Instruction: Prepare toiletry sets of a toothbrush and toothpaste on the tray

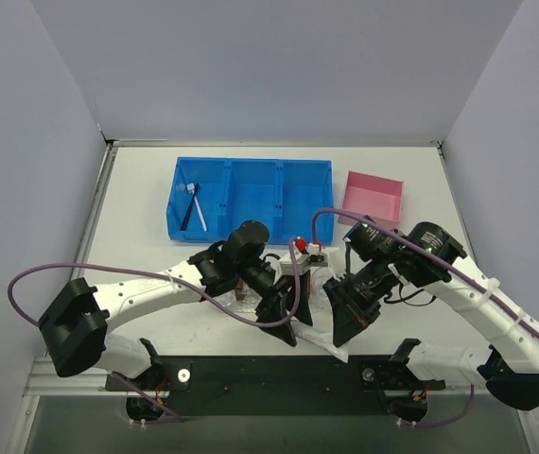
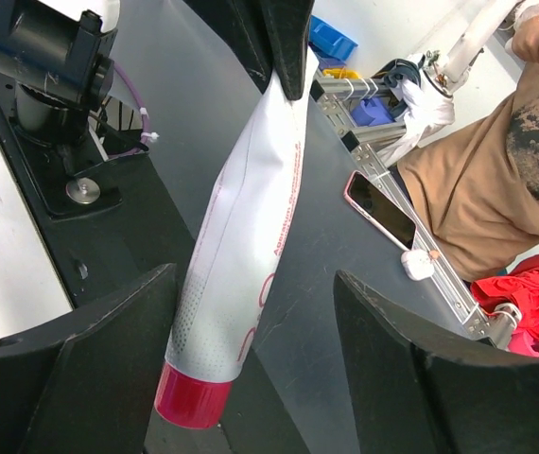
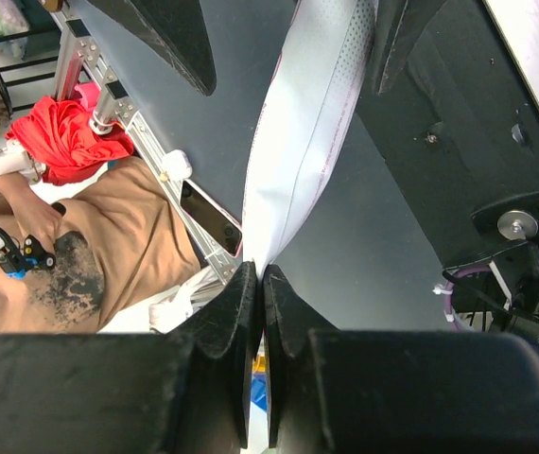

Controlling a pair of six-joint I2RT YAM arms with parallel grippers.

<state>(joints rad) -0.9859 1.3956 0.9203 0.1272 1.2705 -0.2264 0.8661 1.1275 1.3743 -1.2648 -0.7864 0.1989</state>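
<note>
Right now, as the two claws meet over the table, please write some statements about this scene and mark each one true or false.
1. The right claw is shut on the flat end of the toothpaste tube. True.
2. The left claw grips the tube's cap. False: its jaws stand open on either side of the tube.
3. The cap is black. False: it is pink-red.
4. The black toothbrush and the white toothbrush lie in the left compartment of the blue bin. True.
5. In the top view, the pink box stands left of the blue bin. False: it stands to its right.
</note>
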